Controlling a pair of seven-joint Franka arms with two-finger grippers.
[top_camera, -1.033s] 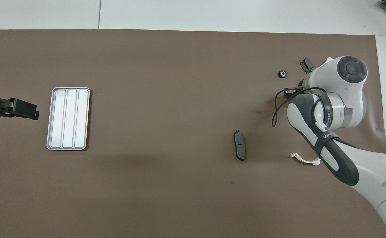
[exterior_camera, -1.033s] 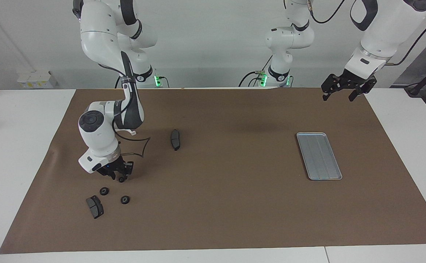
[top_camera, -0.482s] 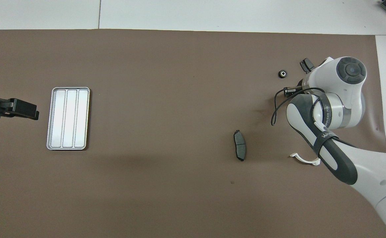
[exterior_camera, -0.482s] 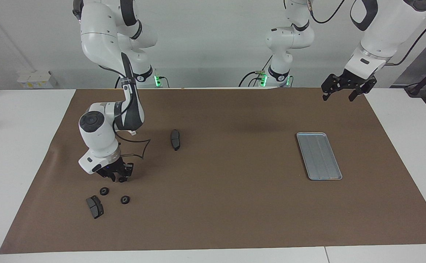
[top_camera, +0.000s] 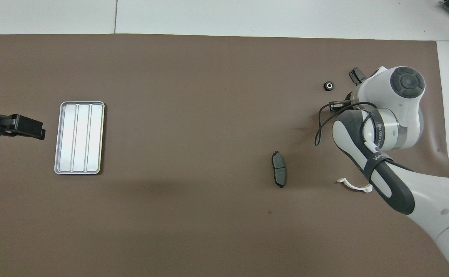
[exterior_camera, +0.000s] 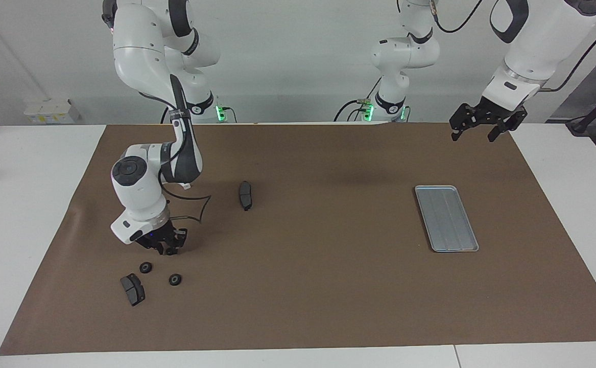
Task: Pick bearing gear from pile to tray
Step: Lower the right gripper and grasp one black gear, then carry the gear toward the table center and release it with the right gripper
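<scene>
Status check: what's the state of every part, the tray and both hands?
tray, empty, flat on the mat
ring beside the pad, loose on the mat
second ring, loose on the mat
pile pad, lying flat, untouched
lone pad, apart from the pile
white bracket, on the mat, partly under the right arm
right hand, low at the pile
left hand, open, raised, waiting

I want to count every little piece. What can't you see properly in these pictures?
- Overhead view: the right arm covers part of the pile; only one ring shows.
- Facing view: whether the right pincer grips a ring, too small.
- Facing view: white bracket mostly hidden by that arm.
</scene>
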